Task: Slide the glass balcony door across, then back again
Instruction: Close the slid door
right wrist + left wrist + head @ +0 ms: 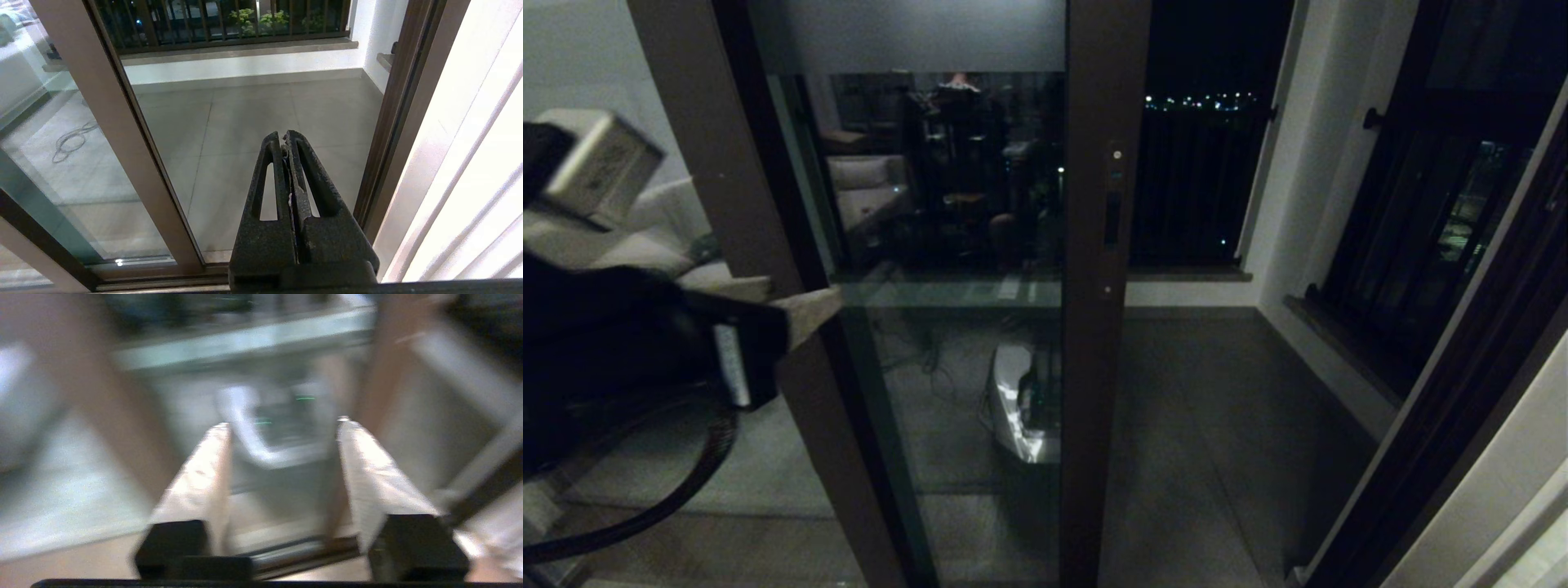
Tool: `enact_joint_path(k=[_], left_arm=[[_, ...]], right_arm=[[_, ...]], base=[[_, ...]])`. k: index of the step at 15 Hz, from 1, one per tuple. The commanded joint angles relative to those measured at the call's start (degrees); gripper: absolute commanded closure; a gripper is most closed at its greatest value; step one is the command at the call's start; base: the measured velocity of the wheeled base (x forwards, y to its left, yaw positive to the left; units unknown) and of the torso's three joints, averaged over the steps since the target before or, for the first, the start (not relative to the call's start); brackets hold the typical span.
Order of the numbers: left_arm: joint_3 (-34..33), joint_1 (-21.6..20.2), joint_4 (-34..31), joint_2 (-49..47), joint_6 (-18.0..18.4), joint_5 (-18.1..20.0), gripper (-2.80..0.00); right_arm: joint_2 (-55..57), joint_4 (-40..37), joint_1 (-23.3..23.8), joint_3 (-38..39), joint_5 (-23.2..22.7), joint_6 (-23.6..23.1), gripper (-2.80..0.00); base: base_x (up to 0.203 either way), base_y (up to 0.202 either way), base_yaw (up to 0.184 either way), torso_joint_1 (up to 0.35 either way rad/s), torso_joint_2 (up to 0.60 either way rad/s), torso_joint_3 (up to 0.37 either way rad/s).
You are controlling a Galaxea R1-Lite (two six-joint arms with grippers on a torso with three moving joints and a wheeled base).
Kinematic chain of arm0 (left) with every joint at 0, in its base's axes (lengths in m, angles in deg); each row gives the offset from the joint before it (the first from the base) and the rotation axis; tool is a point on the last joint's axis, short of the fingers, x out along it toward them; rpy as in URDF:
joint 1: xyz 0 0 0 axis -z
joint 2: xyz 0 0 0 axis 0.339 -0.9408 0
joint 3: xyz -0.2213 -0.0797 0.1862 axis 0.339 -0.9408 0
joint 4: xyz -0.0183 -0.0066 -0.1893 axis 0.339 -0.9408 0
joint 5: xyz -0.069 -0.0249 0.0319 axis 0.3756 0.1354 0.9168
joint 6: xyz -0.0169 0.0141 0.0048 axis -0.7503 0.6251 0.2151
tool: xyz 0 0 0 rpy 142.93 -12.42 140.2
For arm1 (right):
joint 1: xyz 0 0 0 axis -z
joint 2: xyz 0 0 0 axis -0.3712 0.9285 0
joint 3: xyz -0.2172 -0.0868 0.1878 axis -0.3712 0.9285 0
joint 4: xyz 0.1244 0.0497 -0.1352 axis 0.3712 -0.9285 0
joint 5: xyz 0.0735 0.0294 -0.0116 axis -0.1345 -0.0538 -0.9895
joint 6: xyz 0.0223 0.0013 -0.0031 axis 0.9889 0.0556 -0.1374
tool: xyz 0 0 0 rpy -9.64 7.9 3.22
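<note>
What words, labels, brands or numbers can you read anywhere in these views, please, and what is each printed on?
No text can be read in these views.
Left arm's pale housing: a printed label, too blurred to read.
Left gripper: a white sticker on its black body, print too small to read.
Glass balcony door: only screws and a handle slot on its stile, no lettering.

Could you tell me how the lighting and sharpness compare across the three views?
Head view: dim, with room reflections on the glass balcony door and the left gripper partly blurred. Left wrist view: heavily motion-blurred, only the pale fingers fairly crisp. Right wrist view: bright and sharp, the right gripper clear, strong glare on the wall beside it.
</note>
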Motion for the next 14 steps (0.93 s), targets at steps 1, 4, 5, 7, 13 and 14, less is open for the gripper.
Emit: enact_joint_path(k=[1, 4, 5, 7, 13, 14], left_arm=[[-6.86, -7.32, -0.58, 15.64, 3.66, -0.09, 0.0], [-11.75, -16.63, -1.15, 25.62, 5.22, 0.52, 0.0], [-14.31, -18.8, -1.21, 29.18, 5.32, 1.6, 0.0], [-20.55, -26.24, -1.28, 34.57, 4.78, 5.91, 0.0], [-35.29, -32.48, -1.08, 47.51, 3.58, 23.11, 0.0], [-38.52, -32.52, -0.17, 48.15, 3.5, 24.96, 0.0]], right_arm=[[0.0, 0.0, -0.02, 0.09, 0.0, 0.01, 0.0], [0.0, 0.0, -0.02, 0.09, 0.0, 0.01, 0.0], [0.0, 0.0, -0.02, 0.09, 0.0, 0.01, 0.0], [0.0, 0.0, -0.02, 0.09, 0.0, 0.01, 0.0], [0.0, 0.0, -0.02, 0.09, 0.0, 0.01, 0.0], [0.0, 0.0, -0.02, 0.09, 0.0, 0.01, 0.0]], base=[[0.0, 0.0, 0.0, 0.0, 0.0, 0.0], [0.0, 0.0, 0.0, 0.0, 0.0, 0.0], [0.0, 0.0, 0.0, 0.0, 0.0, 0.0], [0.0, 0.0, 0.0, 0.0, 0.0, 0.0], [0.0, 0.0, 0.0, 0.0, 0.0, 0.0], [0.0, 0.0, 0.0, 0.0, 0.0, 0.0]])
